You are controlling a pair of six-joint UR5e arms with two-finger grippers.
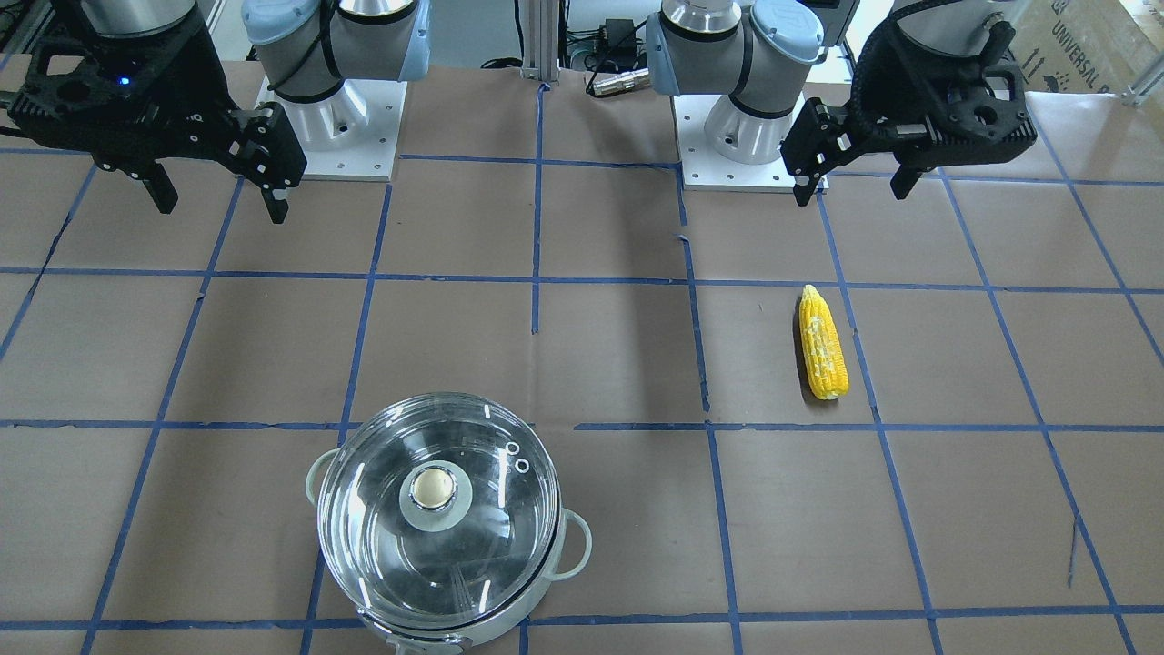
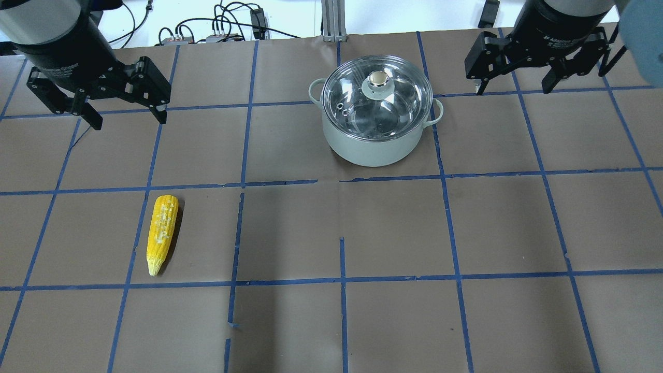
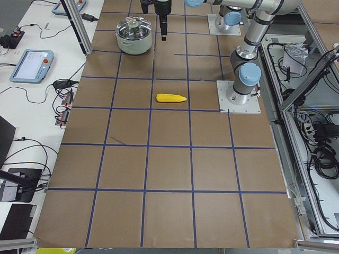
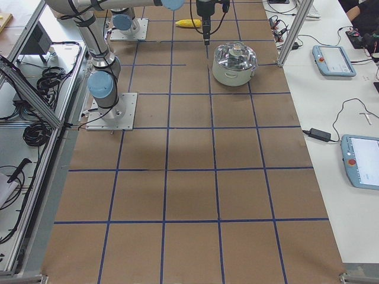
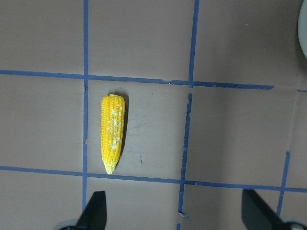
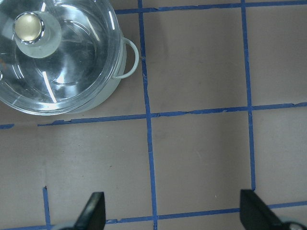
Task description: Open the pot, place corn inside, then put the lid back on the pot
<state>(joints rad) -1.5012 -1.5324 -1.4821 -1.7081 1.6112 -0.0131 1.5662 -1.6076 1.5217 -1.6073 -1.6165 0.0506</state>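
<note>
The pot (image 2: 375, 142) stands at the table's far middle with the glass lid (image 2: 393, 98) shut on it; it also shows in the front view (image 1: 564, 546) and the right wrist view (image 6: 120, 72). The yellow corn (image 2: 162, 233) lies flat on the left, also in the front view (image 1: 822, 343) and the left wrist view (image 5: 112, 132). My left gripper (image 2: 127, 116) hangs open and empty high above the table, beyond the corn. My right gripper (image 2: 513, 85) hangs open and empty to the right of the pot.
Brown paper with a blue tape grid covers the table (image 2: 393, 233). The arm bases (image 1: 332, 136) stand at the robot's edge. Cables and boxes (image 2: 217, 31) lie beyond the far edge. Tablets (image 4: 334, 59) lie on the side bench.
</note>
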